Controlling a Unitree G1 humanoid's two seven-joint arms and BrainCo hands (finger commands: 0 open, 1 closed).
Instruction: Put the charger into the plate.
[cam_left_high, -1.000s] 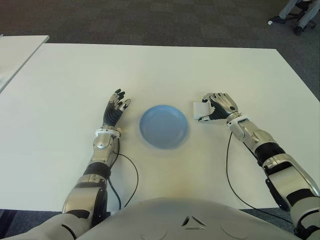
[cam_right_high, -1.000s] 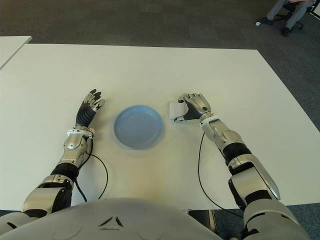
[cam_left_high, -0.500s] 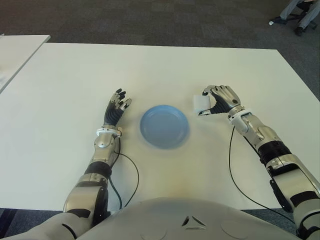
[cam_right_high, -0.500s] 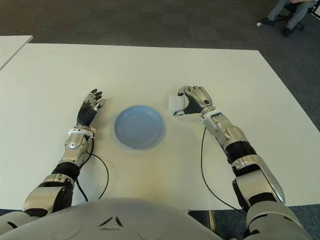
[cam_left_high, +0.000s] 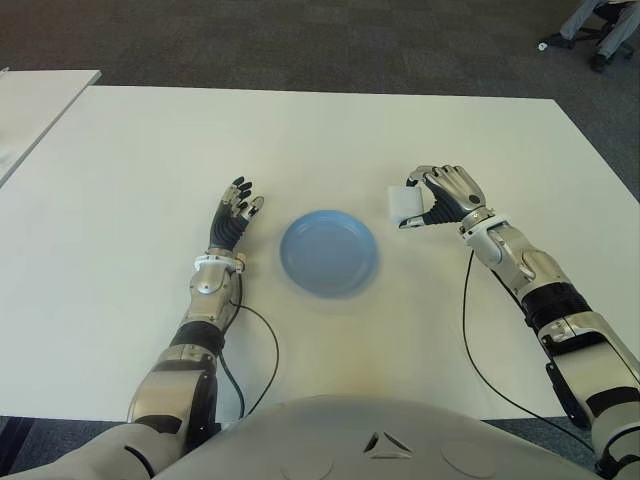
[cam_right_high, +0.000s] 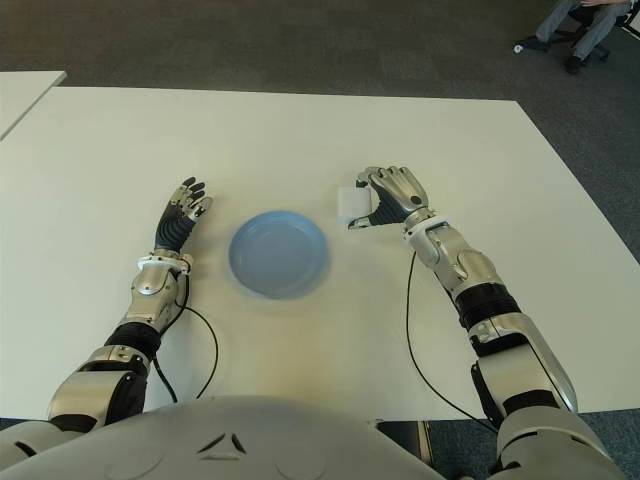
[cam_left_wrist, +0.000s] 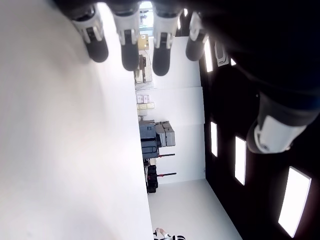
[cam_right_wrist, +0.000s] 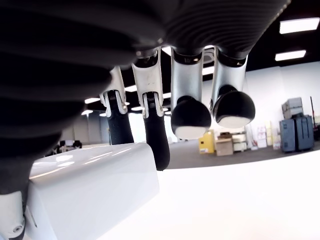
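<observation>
My right hand (cam_left_high: 445, 195) holds the charger (cam_left_high: 403, 204), a small white block, with my fingers (cam_right_wrist: 155, 137) curled around it and my thumb pressing it from the other side; in the right wrist view two dark fingertips lie against its top edge while two others curl past it without touching. The hand and the charger show to the right of the plate (cam_left_high: 328, 252), near its rim but apart from it, and the charger is not over the plate. Whether the charger is clear of the table (cam_left_high: 300, 140) or just touching it I cannot tell. The plate is light blue, round and shallow, lying flat on the white table between my two hands. My left hand (cam_left_high: 233, 216) shows to the left of the plate, close to it but apart, fingers (cam_left_wrist: 129, 47) straight, loosely spread and holding nothing. A thin black cable (cam_left_high: 468, 335) runs along the table beside my right forearm, and another (cam_left_high: 262, 345) loops beside my left forearm
</observation>
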